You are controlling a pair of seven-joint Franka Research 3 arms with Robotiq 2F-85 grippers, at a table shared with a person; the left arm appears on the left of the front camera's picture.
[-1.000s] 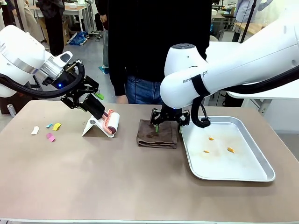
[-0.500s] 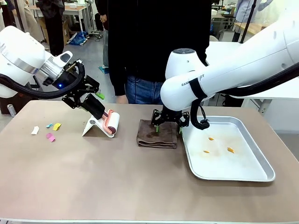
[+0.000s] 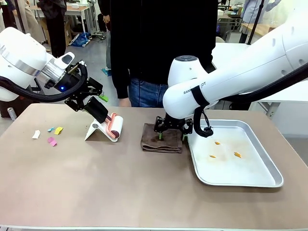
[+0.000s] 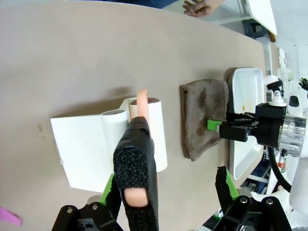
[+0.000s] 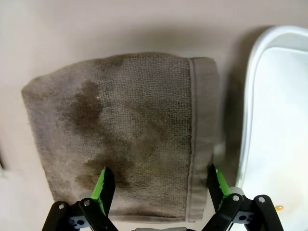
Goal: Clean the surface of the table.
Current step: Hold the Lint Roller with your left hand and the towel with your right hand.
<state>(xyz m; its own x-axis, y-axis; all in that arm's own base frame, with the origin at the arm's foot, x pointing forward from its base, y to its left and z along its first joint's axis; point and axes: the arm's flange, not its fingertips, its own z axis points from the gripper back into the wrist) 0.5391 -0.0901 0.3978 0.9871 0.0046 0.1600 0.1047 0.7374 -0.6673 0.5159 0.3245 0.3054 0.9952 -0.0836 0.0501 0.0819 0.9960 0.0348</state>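
Note:
The taupe table (image 3: 120,183) carries a lint roller (image 3: 114,126) leaning on a white stand (image 3: 95,131). Its black foam handle (image 4: 137,178) rises between the spread fingers of my left gripper (image 4: 168,185), close to the left finger (image 4: 111,192); the gripper (image 3: 94,102) is open and grips nothing. A folded brown towel (image 3: 161,140) lies at the table's middle. My right gripper (image 3: 171,131) hangs just above the towel's right part, open, and its green pads (image 5: 103,185) straddle the towel's right edge. Small paper scraps (image 3: 52,141) lie at the left.
A silver metal tray (image 3: 262,180) with three small orange bits sits right of the towel, its rim (image 5: 248,120) close to my right finger. A person in dark clothes stands at the far edge, one hand (image 4: 202,7) near the table. The near half of the table is bare but for the tray.
My right arm has swung a little to the left and its gripper has come down closer to the towel. The left arm and the roller have hardly moved.

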